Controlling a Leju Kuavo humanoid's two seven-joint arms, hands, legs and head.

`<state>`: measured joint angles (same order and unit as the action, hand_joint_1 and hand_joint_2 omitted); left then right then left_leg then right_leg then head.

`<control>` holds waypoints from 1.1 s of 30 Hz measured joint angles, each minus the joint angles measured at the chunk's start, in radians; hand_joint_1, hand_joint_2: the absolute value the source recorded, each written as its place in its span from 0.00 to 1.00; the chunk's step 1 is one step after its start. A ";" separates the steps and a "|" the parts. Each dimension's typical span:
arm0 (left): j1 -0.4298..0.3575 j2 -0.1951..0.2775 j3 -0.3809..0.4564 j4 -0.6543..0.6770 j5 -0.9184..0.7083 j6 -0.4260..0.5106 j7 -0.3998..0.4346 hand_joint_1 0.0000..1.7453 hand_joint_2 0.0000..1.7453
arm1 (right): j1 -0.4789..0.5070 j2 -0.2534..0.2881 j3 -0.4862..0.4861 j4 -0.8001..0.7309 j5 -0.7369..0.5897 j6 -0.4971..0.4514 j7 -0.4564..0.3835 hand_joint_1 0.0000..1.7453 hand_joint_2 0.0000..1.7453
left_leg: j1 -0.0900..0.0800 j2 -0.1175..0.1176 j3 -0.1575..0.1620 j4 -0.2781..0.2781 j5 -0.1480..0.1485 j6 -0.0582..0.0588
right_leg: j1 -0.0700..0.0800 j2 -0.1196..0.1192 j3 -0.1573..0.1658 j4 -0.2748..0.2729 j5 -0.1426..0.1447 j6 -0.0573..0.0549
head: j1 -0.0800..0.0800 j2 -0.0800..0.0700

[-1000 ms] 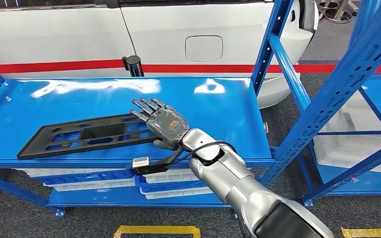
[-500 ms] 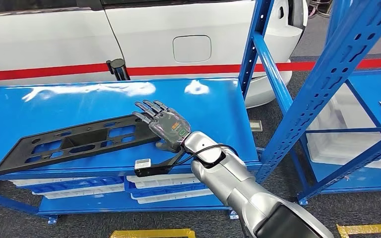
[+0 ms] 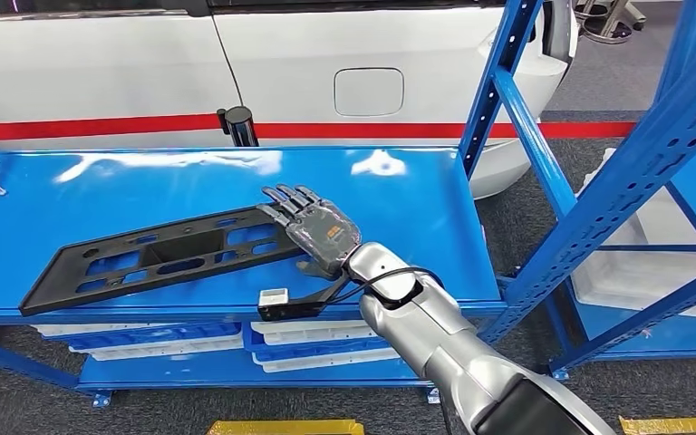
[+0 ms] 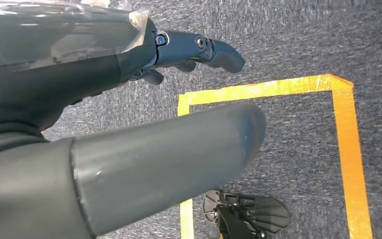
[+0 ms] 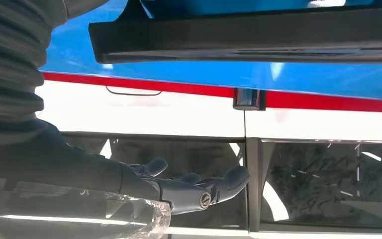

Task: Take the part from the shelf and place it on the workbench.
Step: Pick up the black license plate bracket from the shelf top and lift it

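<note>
Long black part (image 3: 159, 256) lying flat across centre-left of the blue shelf (image 3: 399, 195), right hand (image 3: 317, 231) at its right end with fingers spread, grip unclear, blue upright post (image 3: 498, 82) upper right, white car (image 3: 326, 63) behind, left hand (image 4: 189, 50) empty, fingers loosely apart above yellow floor tape (image 4: 345, 129).

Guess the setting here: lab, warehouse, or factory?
Likely a car factory or workshop parts area: blue steel shelving, a white car body right behind it, a long black plastic part under the right hand, and yellow floor tape.
</note>
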<state>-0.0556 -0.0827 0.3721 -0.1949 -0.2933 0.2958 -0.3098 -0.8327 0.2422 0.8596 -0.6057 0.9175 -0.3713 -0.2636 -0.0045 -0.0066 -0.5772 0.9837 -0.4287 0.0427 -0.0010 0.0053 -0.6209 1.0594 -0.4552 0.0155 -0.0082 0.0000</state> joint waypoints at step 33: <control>0.001 -0.009 0.038 0.000 -0.002 0.018 -0.003 0.00 0.00 | 0.104 -0.025 0.031 -0.105 0.044 -0.026 0.018 0.00 1.00 | 0.005 -0.002 -0.009 0.000 0.004 -0.030 | -0.014 -0.001 0.048 -0.087 0.029 0.008 | -0.002 0.000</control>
<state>-0.0551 -0.0913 0.4101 -0.1949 -0.2957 0.3140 -0.3124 -0.7291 0.2171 0.8902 -0.7103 0.9616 -0.3976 -0.2453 0.0009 -0.0081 -0.5865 0.9837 -0.4245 0.0127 -0.0149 0.0045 -0.5728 0.9727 -0.4257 0.0238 -0.0102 0.0000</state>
